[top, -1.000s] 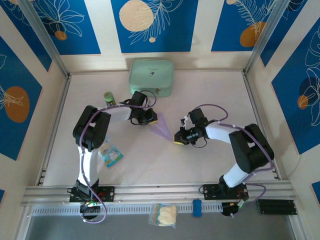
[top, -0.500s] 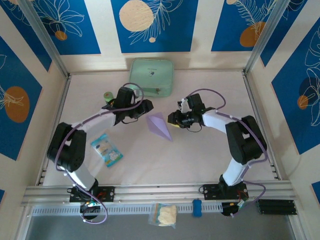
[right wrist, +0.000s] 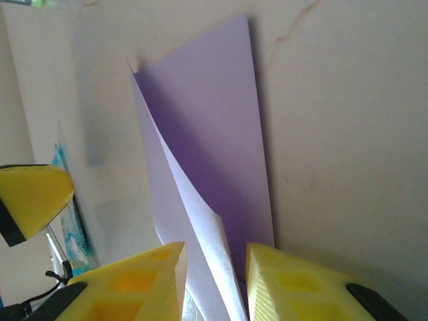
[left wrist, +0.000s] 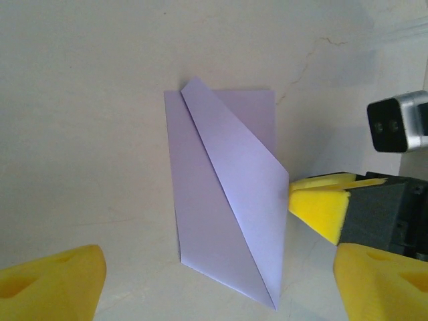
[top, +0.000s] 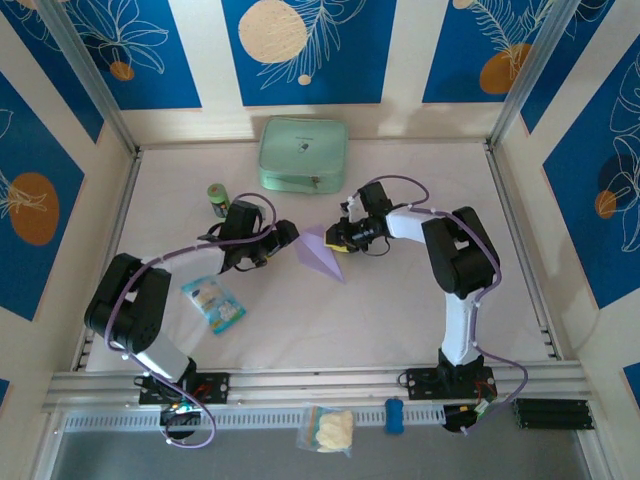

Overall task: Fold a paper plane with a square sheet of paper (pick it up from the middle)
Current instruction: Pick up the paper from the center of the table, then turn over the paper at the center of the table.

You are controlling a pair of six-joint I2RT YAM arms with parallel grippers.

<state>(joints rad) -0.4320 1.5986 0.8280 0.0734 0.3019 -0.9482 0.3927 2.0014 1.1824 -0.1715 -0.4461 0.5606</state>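
The lavender sheet of paper (top: pixel 322 254) lies on the table folded into a pointed wedge, a part-made paper plane (left wrist: pixel 224 210). One long flap (right wrist: pixel 200 221) stands up off the rest. My left gripper (top: pixel 286 238) is just left of the paper, open wide, its yellow fingers (left wrist: pixel 53 281) at the bottom corners of the left wrist view. My right gripper (top: pixel 336 240) is at the paper's right edge. Its jaws (right wrist: pixel 214 284) stand a little apart with the raised flap between them and a gap on each side. Its yellow pad (left wrist: pixel 321 200) touches the fold's edge.
A mint-green pouch (top: pixel 303 153) sits at the back of the table, with a small green bottle (top: pixel 218 196) to its left. A blue-and-white snack packet (top: pixel 213 303) lies near the left arm. A clear bag (top: pixel 328 430) and a blue object (top: pixel 394 415) rest by the front rail.
My left gripper has opened, let go of the paper and drawn back to its left. My right gripper has swung left and toward the back, to the paper's right edge.
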